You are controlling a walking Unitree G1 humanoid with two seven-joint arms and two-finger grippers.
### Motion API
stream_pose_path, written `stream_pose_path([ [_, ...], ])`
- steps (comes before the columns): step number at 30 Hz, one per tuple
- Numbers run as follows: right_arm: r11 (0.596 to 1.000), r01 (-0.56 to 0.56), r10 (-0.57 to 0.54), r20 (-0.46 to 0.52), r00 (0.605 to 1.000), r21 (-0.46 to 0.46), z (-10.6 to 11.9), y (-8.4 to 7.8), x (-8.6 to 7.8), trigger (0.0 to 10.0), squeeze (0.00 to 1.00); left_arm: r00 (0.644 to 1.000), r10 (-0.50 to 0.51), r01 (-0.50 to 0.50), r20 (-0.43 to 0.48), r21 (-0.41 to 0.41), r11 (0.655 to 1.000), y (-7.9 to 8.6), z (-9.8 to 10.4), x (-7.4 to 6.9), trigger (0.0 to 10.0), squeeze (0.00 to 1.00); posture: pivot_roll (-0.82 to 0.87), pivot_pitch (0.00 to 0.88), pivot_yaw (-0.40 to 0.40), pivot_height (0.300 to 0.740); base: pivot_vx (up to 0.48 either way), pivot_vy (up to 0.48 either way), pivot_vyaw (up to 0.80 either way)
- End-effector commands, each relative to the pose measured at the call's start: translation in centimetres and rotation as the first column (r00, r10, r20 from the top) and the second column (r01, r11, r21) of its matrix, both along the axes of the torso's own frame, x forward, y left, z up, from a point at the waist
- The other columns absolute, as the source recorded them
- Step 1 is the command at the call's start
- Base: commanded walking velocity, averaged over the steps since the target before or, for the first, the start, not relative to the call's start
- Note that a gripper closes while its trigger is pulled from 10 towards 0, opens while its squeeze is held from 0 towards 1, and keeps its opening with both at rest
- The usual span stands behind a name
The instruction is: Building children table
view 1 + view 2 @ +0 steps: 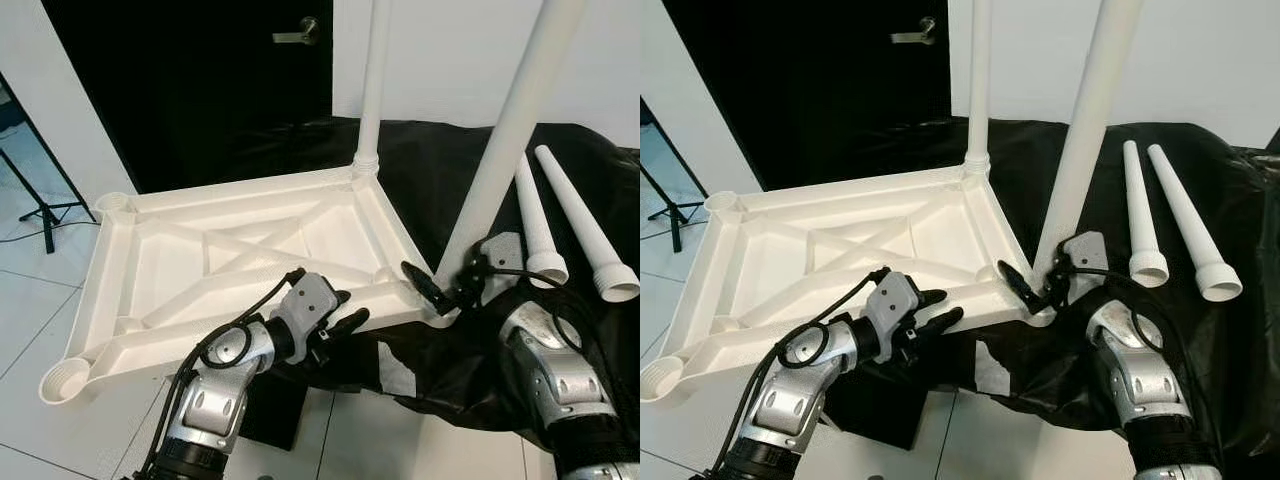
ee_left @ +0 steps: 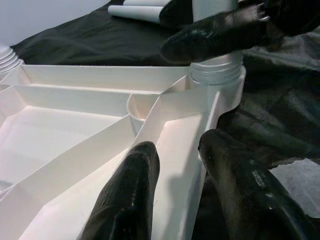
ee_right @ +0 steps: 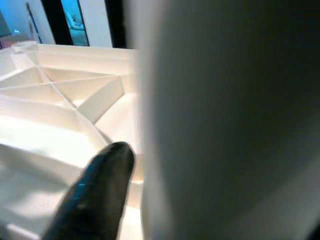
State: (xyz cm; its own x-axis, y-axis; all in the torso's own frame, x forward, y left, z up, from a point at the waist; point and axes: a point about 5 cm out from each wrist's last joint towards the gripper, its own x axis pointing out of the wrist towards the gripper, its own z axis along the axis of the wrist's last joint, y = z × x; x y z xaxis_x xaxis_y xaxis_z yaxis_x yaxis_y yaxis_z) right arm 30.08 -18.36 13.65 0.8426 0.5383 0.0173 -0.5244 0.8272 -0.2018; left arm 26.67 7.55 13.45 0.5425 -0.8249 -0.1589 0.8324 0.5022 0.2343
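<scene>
The white table top lies upside down, partly on a black cloth and partly out over the floor. One white leg stands in its far right corner. A second leg stands in the near right corner socket. My right gripper is at the base of that leg, with one finger beside it. My left gripper straddles the near rim just left of that corner, one finger over the inside and the other outside the edge, open around it.
Two loose tapered legs lie on the black cloth at the right. A dark door stands behind, and a tripod foot at far left. A black box sits on the white tiles under the overhang.
</scene>
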Motion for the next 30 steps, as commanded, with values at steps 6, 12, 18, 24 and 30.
stream_pose_path([
  [6, 0.996, -0.087, 0.086, -0.029, 0.996, -0.017, -0.5, 0.7, 0.6, 0.0, 0.00, 0.990, 0.129, -0.129, 0.049, 0.002, 0.992, 0.4, 0.3, 0.6, 10.0, 0.00, 0.05, 0.000, -0.008, 0.740, 0.000, 0.000, 0.00],
  [12, 0.999, -0.043, 0.043, -0.039, 0.998, 0.010, -0.8, 0.2, 0.6, 0.0, 0.00, 0.989, 0.138, -0.138, 0.046, -0.001, 0.990, 0.5, 0.2, 0.5, 10.0, 0.00, 0.05, 0.000, -0.010, 0.740, 0.000, 0.000, 0.00],
  [18, 0.998, 0.060, -0.060, -0.003, 0.998, 0.027, -0.7, 0.6, 0.2, 10.0, 0.00, 0.989, 0.139, -0.139, 0.048, -0.003, 0.990, 0.6, 0.3, 0.5, 10.0, 0.00, 0.04, 0.000, -0.007, 0.740, 0.000, 0.000, 0.00],
  [24, 0.971, 0.226, -0.228, 0.008, 0.974, 0.075, -1.2, 2.0, -0.7, 10.0, 0.00, 0.990, 0.139, -0.139, 0.039, -0.003, 0.990, 0.5, 0.2, 0.5, 10.0, 0.00, 0.03, 0.000, -0.005, 0.740, 0.000, 0.000, 0.00],
  [30, 0.943, 0.311, -0.312, -0.011, 0.950, 0.116, -1.4, 2.6, -0.9, 10.0, 0.00, 0.990, 0.139, -0.139, 0.036, -0.001, 0.990, 0.4, 0.2, 0.5, 10.0, 0.00, 0.04, 0.000, -0.009, 0.740, 0.000, 0.000, 0.00],
])
